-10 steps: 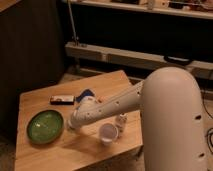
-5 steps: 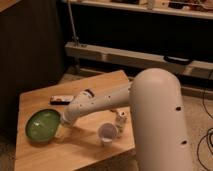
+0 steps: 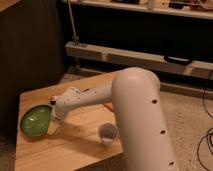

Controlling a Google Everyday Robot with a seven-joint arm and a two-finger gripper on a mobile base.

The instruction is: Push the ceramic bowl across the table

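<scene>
small white cup near-right on light wooden plank table, under white arm; a sweep could tip it | gripper at right rim of shallow glossy green ceramic bowl, spread or closed: cannot tell | bowl by table's left edge; a leftward shove may drop it

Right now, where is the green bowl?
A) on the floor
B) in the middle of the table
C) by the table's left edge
C: the ceramic bowl sits by the left edge of the table, with the gripper at its right rim.
</scene>
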